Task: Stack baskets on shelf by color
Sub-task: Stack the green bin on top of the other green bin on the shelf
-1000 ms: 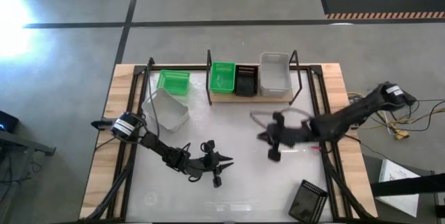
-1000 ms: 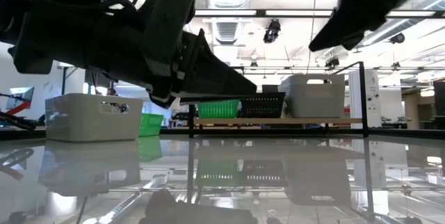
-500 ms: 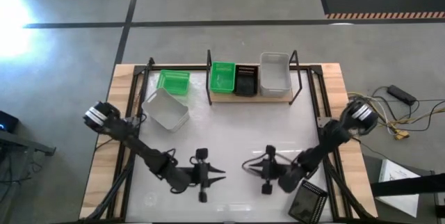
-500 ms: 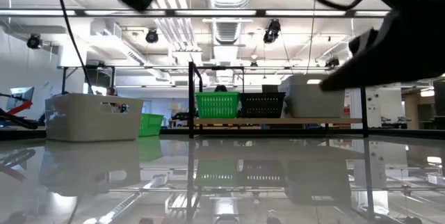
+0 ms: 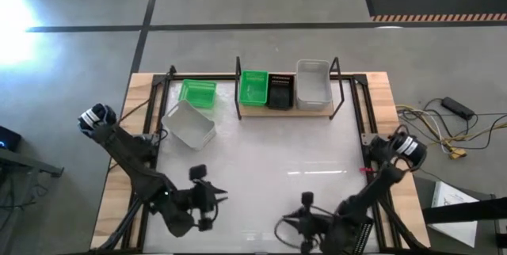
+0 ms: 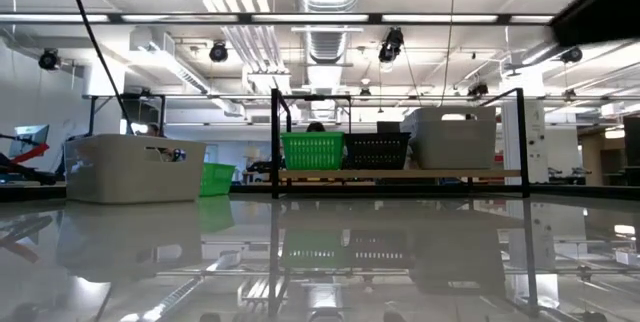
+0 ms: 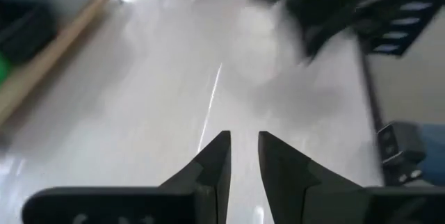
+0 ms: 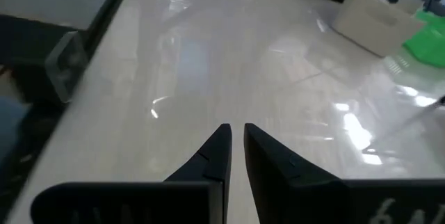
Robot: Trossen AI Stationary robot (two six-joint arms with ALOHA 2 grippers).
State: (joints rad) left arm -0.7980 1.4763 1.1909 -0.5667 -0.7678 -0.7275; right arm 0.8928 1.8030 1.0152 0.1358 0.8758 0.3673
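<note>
— Baskets first: where do they sit?

— Three on the shelf [image 5: 321, 112] at upper centre of the high view: a green basket [image 5: 253, 87], a black basket [image 5: 280, 92] touching it, and a white basket [image 5: 314, 83] at the right end. Two wait on the table [image 5: 277, 160] to the shelf's left: a loose green basket [image 5: 197, 93] and a loose white basket [image 5: 188, 123] just below it, turned at a slant. Another black one [image 5: 360, 227] lies at the lower right edge, mostly under the right arm.

— And the arms?

— Both low in the frame. The left pincer [image 5: 204, 199] is at lower left, the right pincer [image 5: 303, 222] at bottom centre. Each wrist camera shows its fingers nearly pressed together, a thin slit between, holding nothing.

— Which goes next, you think?

— I'd guess the left arm. The loose pair lies up and slightly left of its pincer, well apart. The white one's long axis runs from upper left to lower right, so the wrist would have to turn to span a wall.

— The right arm?

— Nearer that black one, and the shelf's right end.
</note>
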